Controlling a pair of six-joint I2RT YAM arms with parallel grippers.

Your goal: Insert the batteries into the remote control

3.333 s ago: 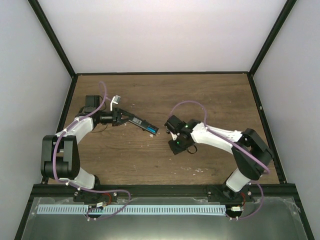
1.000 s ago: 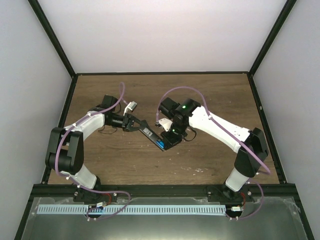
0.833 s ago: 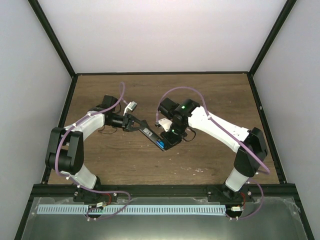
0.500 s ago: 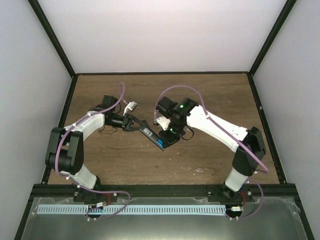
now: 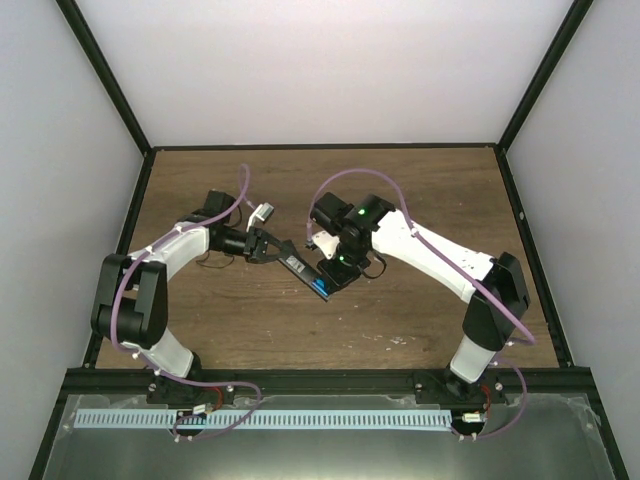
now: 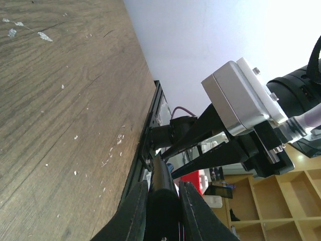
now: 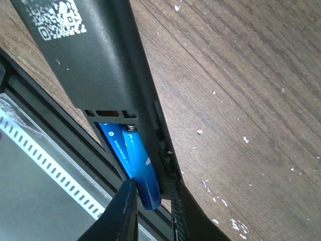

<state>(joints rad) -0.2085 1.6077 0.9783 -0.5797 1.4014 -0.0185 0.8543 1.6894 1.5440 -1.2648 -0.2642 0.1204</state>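
My left gripper (image 5: 266, 246) is shut on one end of the slim black remote control (image 5: 296, 266) and holds it slanting toward the table's middle. In the left wrist view the remote (image 6: 163, 193) sits clamped between both fingers (image 6: 135, 213). Its open battery bay faces my right wrist camera. One blue battery (image 7: 111, 143) lies in the bay. A second battery (image 7: 143, 173) is tilted, its top against the spring and its lower end sticking past the remote's end. My right gripper (image 7: 150, 208) is opening at that end; the remote's side wall lies beside the right finger (image 7: 176, 213).
Pale specks (image 5: 400, 340) dot the wooden table (image 5: 420, 190) near the front right. Black frame rails (image 5: 320, 375) border the table, with white walls behind. The right arm's white camera box (image 6: 241, 100) hangs close above the remote.
Over the last second my right wrist has crept slightly left along the remote's end with the tilted battery. The left arm and the remote have stayed still.
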